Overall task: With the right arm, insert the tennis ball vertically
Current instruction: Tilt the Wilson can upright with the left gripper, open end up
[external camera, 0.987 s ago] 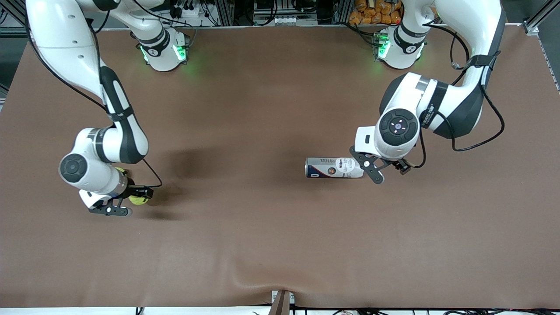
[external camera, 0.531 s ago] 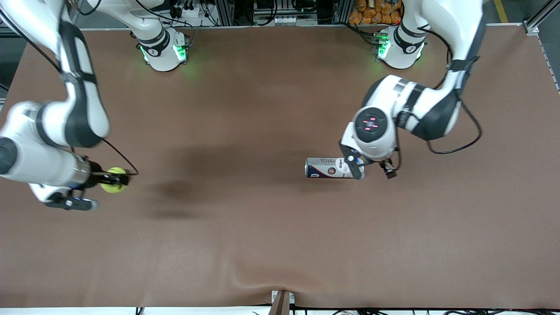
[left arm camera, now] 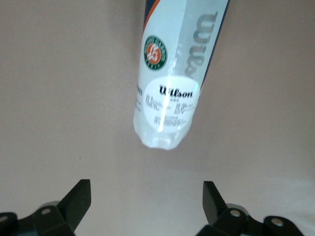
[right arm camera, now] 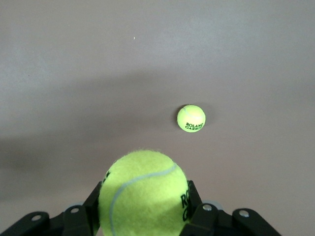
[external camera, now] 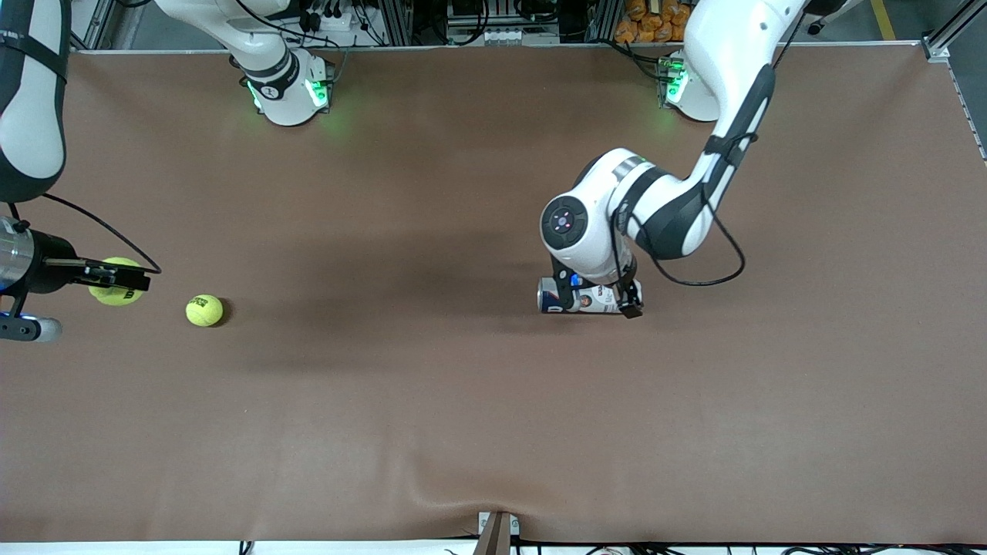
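Table (external camera: 432, 432): brown mat across the whole work surface, wrinkled at the edge nearest the front camera; both arm bases with green lights along the farthest edge.
Room: cables, aluminium frames and a stack of orange items above that farthest edge — small, hard to make out.
Right arm (external camera: 31, 92): partly cut off at the frame edge at its own end of the table; base, shoulder, forearm and wrist visible.
Left arm (external camera: 717, 85): reaching from its base down to the can near the table's middle.
Can (external camera: 590, 296): clear Wilson ball tube lying on its side, white label and round green logo; contents not discernible; partly hidden under the left wrist in the front view, its farther end cut off in the left wrist view.
Left gripper (left arm camera: 146, 204): spread wide, well above the mat at the can's rounded end, not touching it.
Right gripper (external camera: 116, 279): up in the air over the right arm's end of the table, clamped on a tennis ball.
Held tennis ball (right arm camera: 143, 194): yellow-green, pinched between the two black fingers (right arm camera: 189, 199), lower part out of view.
Second tennis ball (external camera: 204, 310): loose on the mat, near the held one, black print facing up — "ROLAND" legible in the right wrist view.
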